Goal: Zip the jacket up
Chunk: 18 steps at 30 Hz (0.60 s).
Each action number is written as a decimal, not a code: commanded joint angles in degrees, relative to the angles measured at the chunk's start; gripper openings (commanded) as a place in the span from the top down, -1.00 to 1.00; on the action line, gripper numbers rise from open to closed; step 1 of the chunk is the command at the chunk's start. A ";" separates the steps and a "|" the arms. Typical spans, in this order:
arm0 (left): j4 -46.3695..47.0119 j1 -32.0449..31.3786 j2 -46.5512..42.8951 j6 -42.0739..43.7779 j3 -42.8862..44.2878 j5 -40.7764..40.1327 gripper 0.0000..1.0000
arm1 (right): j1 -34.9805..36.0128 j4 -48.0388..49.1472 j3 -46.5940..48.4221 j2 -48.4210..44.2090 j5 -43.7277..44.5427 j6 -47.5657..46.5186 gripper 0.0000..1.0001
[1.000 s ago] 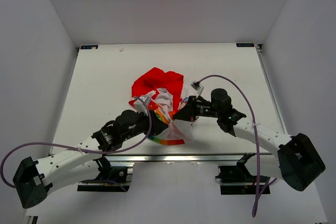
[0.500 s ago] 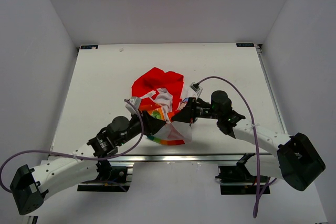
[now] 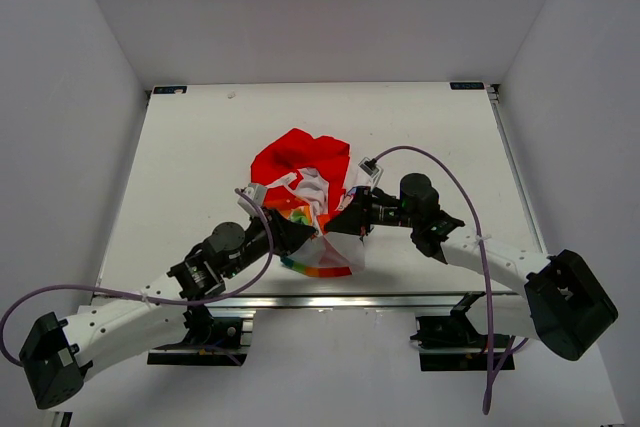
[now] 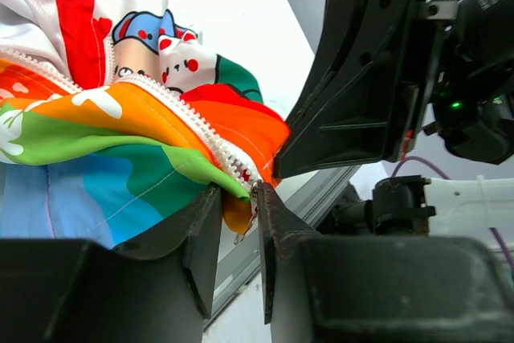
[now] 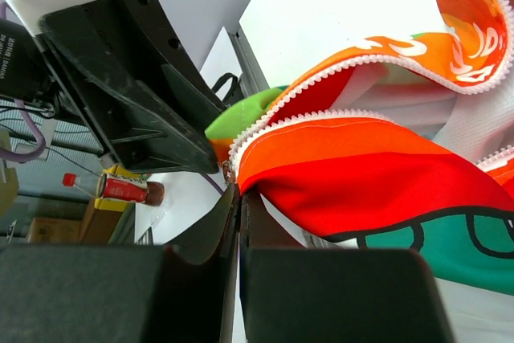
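Note:
The jacket [image 3: 300, 162] lies bunched mid-table, red hood at the far side, rainbow-striped half toward the near edge. My left gripper [image 3: 298, 237] is at its near hem. In the left wrist view the gripper [image 4: 238, 198] has its jaws narrowly apart, closing on the rainbow hem corner [image 4: 120, 134] where the white zipper teeth [image 4: 193, 130] end and a small metal pull hangs. My right gripper [image 3: 338, 225] sits just right of it. In the right wrist view the gripper [image 5: 239, 190] is shut on the orange-red zipper edge [image 5: 361, 166]. The two grippers nearly touch.
The white table [image 3: 200, 147] ends in a metal rail [image 3: 320, 299] on the near side of both grippers. Purple cables [image 3: 440, 162] loop over each arm. A red-capped bottle [image 5: 120, 188] stands off the table in the right wrist view.
My left gripper has risen slightly with the rainbow hem. The right gripper has shifted slightly left toward it. The jacket's hood has not moved.

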 commanded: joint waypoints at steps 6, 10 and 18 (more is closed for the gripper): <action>1.30 0.15 -0.04 -0.01 1.24 0.96 0.53 | 0.57 2.84 0.53 -0.52 1.65 0.57 1.00; 0.95 0.06 -1.09 -0.45 1.24 0.87 0.52 | 0.48 3.71 0.26 -0.26 2.53 1.53 1.00; 3.84 0.15 -2.85 -0.36 -1.04 1.75 1.00 | 0.48 7.75 -0.62 -1.14 7.09 6.01 1.00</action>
